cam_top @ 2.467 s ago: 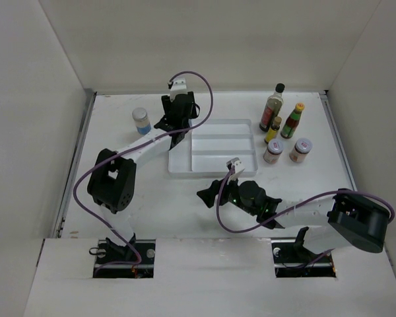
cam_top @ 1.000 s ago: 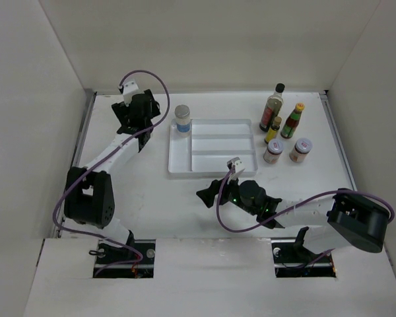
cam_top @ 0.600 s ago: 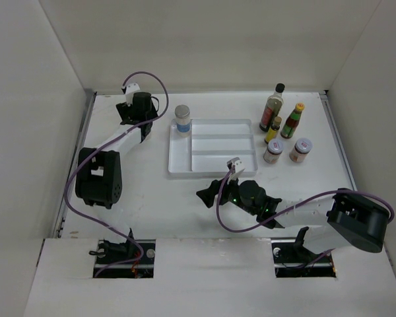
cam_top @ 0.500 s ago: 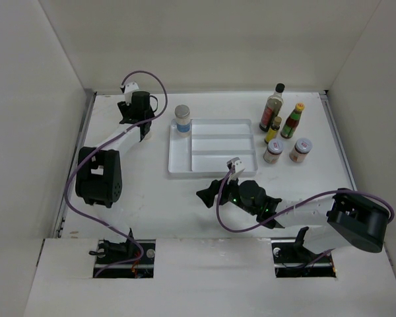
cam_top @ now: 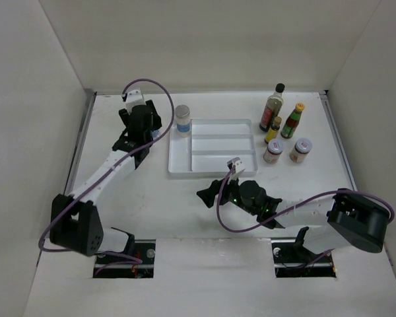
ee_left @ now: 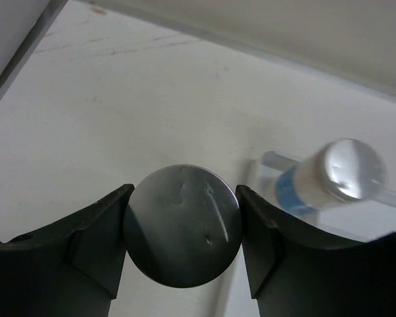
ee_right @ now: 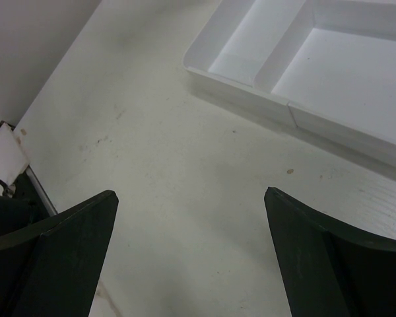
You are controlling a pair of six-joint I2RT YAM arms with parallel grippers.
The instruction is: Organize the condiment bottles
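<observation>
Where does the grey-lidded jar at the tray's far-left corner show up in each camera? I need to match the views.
Top external: grey-lidded jar at the far-left corner of the white tray, upper centre.
Left wrist: right of centre, beyond the second jar held in the left gripper.
Right wrist: not in view.
Shared landmark: the white tray's rim, visible in all three views.

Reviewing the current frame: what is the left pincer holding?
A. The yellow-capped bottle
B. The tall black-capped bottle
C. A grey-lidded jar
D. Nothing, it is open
C: in the left wrist view the left pincer is closed on a grey-lidded jar, with one finger against each side of its round lid.
</observation>
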